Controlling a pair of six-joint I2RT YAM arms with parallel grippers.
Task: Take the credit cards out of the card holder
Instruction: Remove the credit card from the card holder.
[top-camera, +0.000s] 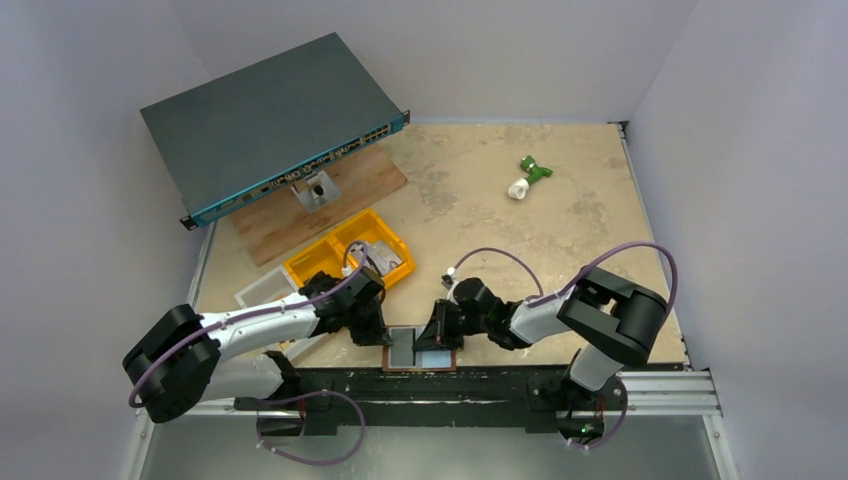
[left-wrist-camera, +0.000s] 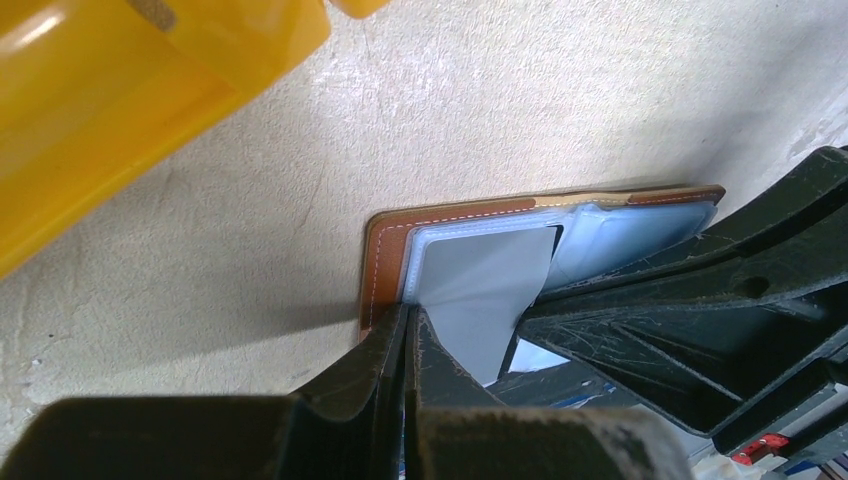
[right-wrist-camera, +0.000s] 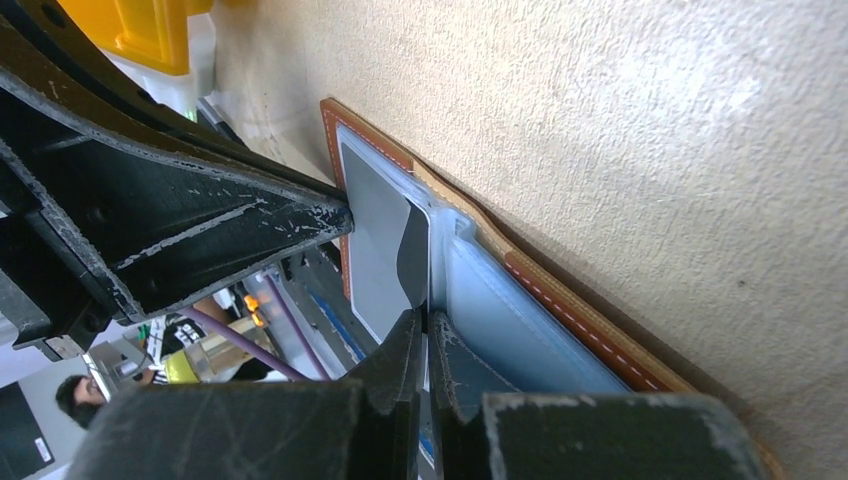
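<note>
Card holder (top-camera: 402, 350) lies open at the near edge of the bench (top-camera: 560, 230), with a grey credit card (left-wrist-camera: 485, 285) showing in it. Both left end effector (left-wrist-camera: 408, 335) and right end effector (right-wrist-camera: 426, 335) are closed, tips against the card; no pinch can be confirmed. Risk: the card slips, or the unpinned holder drags off the edge.

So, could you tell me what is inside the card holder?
A pale grey card shows in the left half; the right end effector partly covers the right sleeve, contents unclear.
</note>
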